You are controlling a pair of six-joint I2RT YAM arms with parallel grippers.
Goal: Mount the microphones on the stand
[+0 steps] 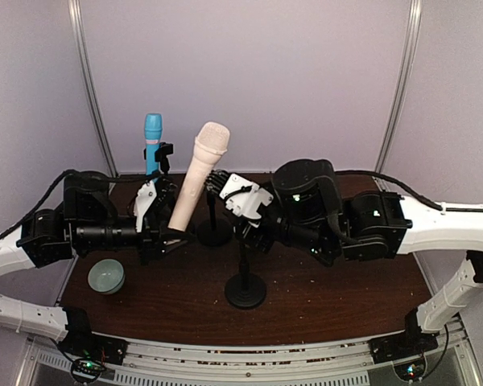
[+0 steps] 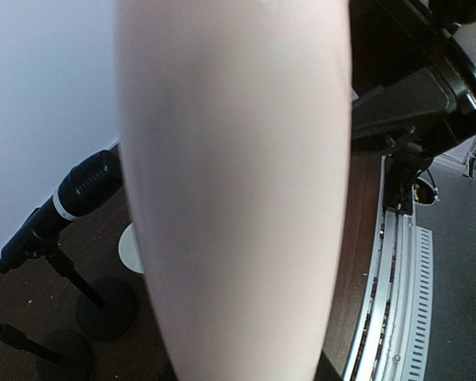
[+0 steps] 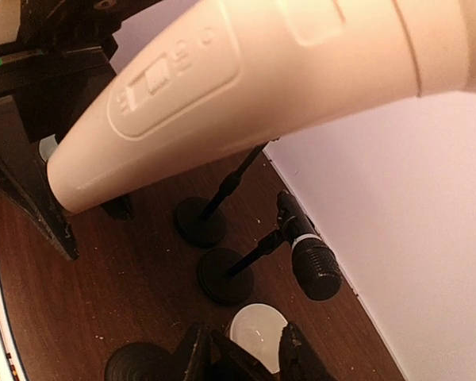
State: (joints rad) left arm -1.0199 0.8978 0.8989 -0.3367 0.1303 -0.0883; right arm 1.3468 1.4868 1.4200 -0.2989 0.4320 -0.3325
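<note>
The cream-pink microphone (image 1: 195, 181) leans up and to the right, and my left gripper (image 1: 167, 233) is shut on its lower end. Its body (image 2: 238, 190) fills the left wrist view and hides the fingers there. It also crosses the top of the right wrist view, cream-pink microphone (image 3: 222, 87). My right gripper (image 1: 243, 203) sits over the near stand (image 1: 245, 285), its fingers closed on the dark clip at the stand's top. The light blue microphone (image 1: 152, 138) stands upright in a stand at the back left. The black microphone (image 3: 308, 255) rests tilted in another stand's clip near the wall.
A pale green bowl (image 1: 106, 276) sits at the front left of the brown table (image 1: 330, 297). A white bowl (image 3: 258, 332) lies near the back wall beside the round stand bases (image 3: 222, 276). A metal rail (image 2: 389, 302) runs along the table's near edge.
</note>
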